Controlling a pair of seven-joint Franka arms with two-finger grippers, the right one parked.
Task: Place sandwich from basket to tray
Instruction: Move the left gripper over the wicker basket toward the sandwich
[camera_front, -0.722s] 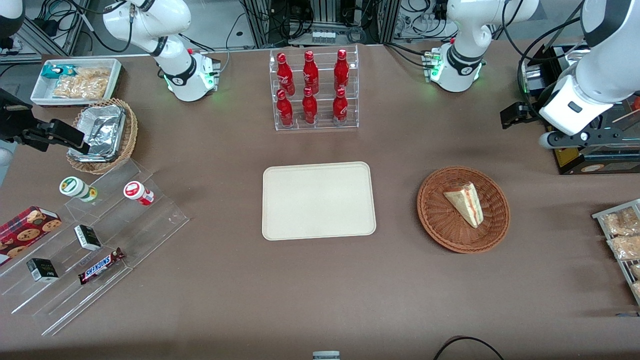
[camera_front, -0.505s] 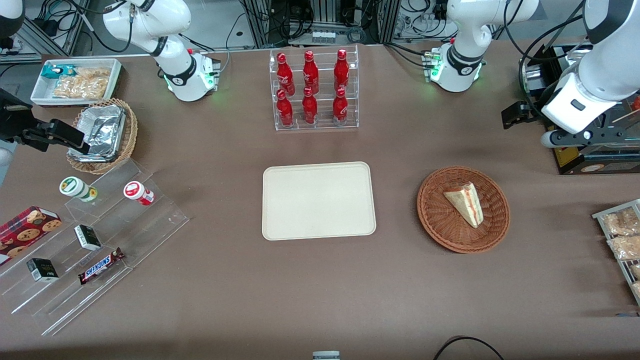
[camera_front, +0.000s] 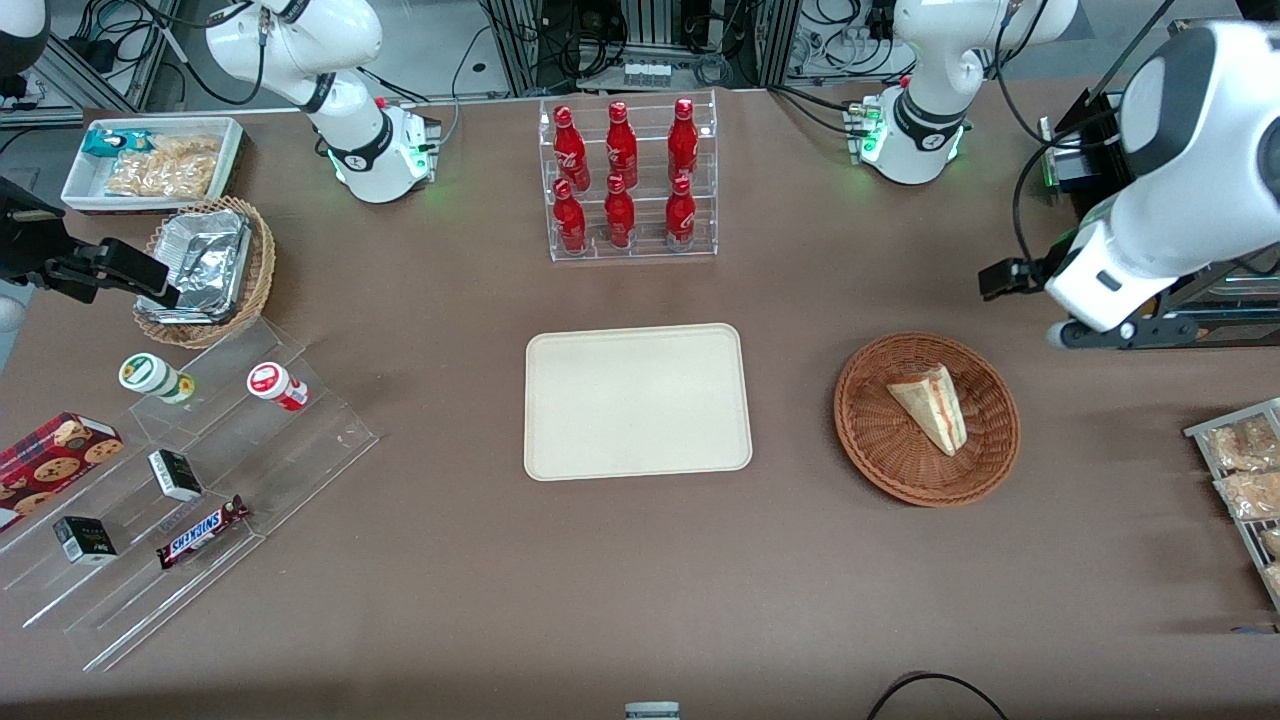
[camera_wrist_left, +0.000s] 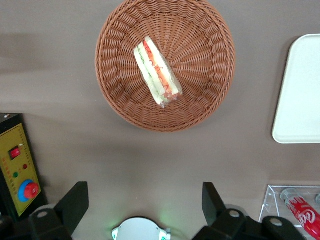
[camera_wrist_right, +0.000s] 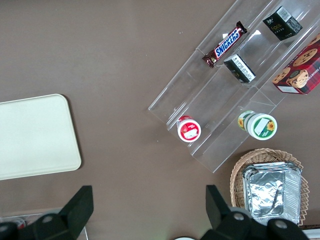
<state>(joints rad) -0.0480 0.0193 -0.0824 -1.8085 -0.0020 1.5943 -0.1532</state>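
The sandwich (camera_front: 930, 405) is a pale wedge with red and green filling, lying in the round reddish-brown basket (camera_front: 880, 455). The cream tray (camera_front: 637, 401) lies flat and bare at the table's middle, beside the basket. My left gripper (camera_front: 1110, 330) hangs high above the table, farther from the front camera than the basket and toward the working arm's end. In the left wrist view the gripper (camera_wrist_left: 145, 205) is open and empty, its fingers (camera_wrist_left: 75, 202) wide apart, with the sandwich (camera_wrist_left: 156, 71) in the basket (camera_wrist_left: 200, 105) and a corner of the tray (camera_wrist_left: 300, 95) in sight.
A clear rack of red bottles (camera_front: 625, 180) stands farther back than the tray. A box with a yellow panel (camera_wrist_left: 20, 175) sits near the gripper. Snack packets (camera_front: 1240, 470) lie at the working arm's end. A clear stepped shelf (camera_front: 190, 480) with snacks and a foil-filled basket (camera_front: 205, 270) are at the parked arm's end.
The left arm has swung with its gripper nearer to the basket and nearer to the front camera. The sandwich, basket and tray have not moved.
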